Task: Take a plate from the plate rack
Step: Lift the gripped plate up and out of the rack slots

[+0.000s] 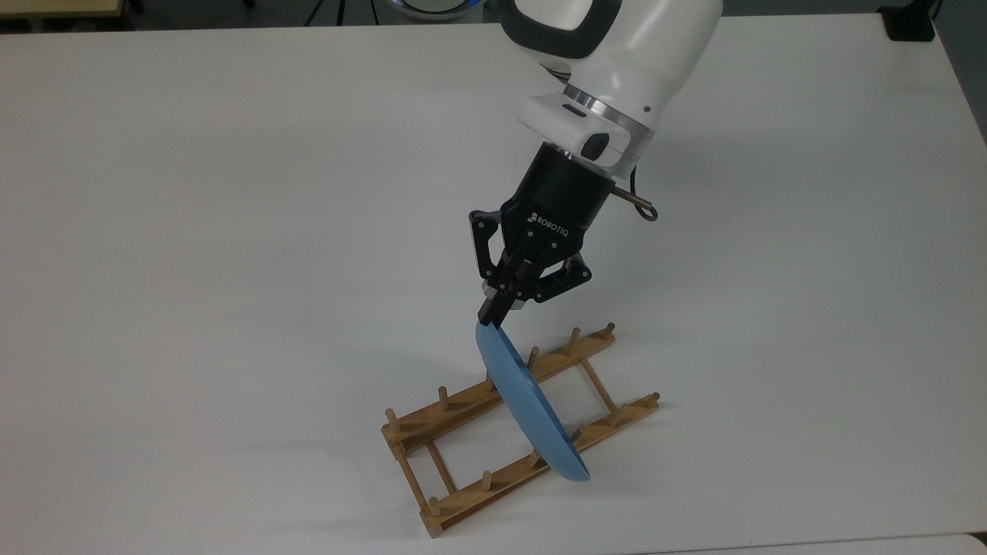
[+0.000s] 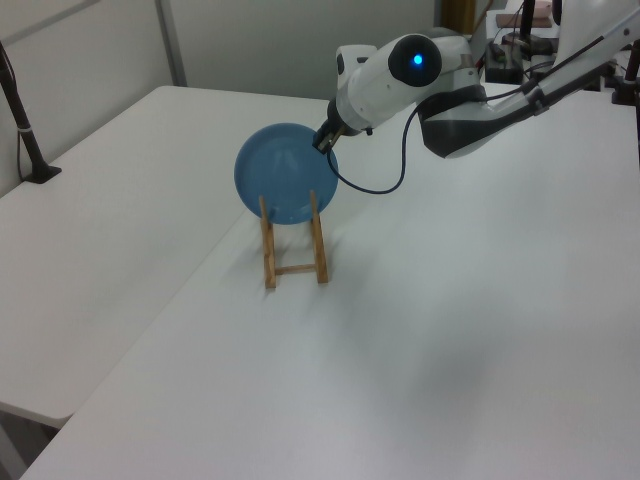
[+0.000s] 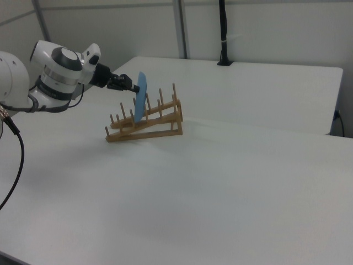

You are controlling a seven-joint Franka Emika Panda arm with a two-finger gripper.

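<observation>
- Wooden, light-brown ladder-shaped plate rack [image 1: 493,432] lies on the white table [image 1: 193,231], at about 6 o'clock in the top view; upright pegs along both rails.
- Round, plain light-blue plate [image 1: 528,408] stands on edge across the rack, leaning, its lower rim past the near rail in the top view.
- Black two-finger gripper [image 1: 493,312] meets the plate's top rim at roughly 12 o'clock of the plate; fingers look clenched onto that rim. The left view [image 2: 322,143] puts the grip at the plate's 1 o'clock.
- White arm [image 1: 609,62] comes in from 1 o'clock in the top view.
- Step in hand, as judged: grasp made, lift not yet done.
- Next move calls for drawing the plate up clear of the pegs, with the rim grip kept firm.
</observation>
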